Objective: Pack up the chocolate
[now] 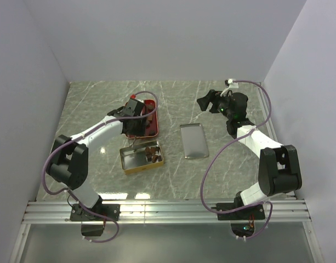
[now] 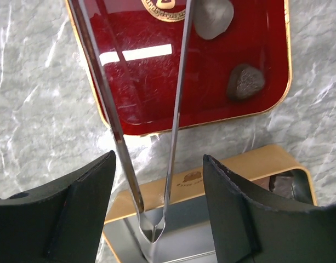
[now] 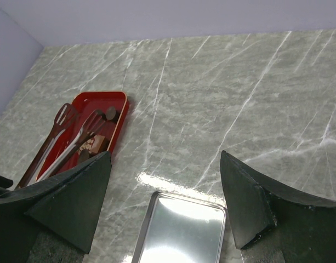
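Chocolate (image 2: 245,82) is lying partly in the red tray (image 2: 157,98) and partly in the gold tin (image 1: 132,159), the tin's pieces mostly hiding behind the left claw (image 2: 158,158) in its own view. That claw is standing half open around the tongs (image 2: 177,109), their tips running out of frame; the right claw (image 3: 165,155) is gaping wide and empty.

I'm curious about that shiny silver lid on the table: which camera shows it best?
The top external view: the whole silver lid lies in sight, right of the gold tin. The right wrist view catches only one end, cut off at the bottom edge. The left wrist view does not show it.
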Robot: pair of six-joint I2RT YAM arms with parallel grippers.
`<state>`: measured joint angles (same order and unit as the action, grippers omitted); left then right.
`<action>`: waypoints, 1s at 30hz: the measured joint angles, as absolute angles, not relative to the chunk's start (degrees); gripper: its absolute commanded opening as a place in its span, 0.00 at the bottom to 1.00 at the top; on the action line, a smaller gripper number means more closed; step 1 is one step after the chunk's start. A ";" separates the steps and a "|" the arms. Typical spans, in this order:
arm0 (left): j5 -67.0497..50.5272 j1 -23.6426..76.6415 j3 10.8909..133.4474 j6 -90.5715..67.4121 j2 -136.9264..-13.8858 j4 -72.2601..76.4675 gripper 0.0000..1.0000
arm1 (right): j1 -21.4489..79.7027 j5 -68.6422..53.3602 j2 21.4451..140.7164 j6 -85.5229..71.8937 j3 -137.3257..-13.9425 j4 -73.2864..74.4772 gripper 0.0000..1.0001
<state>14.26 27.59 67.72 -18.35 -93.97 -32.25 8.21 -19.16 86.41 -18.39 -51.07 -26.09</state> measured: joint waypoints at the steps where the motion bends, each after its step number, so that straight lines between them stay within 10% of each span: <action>1: 14.09 27.49 67.72 -18.35 -94.15 -31.83 0.70 | 8.19 -19.16 86.41 -18.39 -51.07 -26.09 0.87; 30: 16.14 25.89 64.40 -19.42 -94.98 -26.94 0.72 | 8.19 -19.66 87.57 -18.39 -51.09 -26.13 0.87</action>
<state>16.14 25.89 64.40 -19.42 -94.98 -26.94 8.19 -19.66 87.57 -18.39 -51.09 -26.13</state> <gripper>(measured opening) 0.714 0.867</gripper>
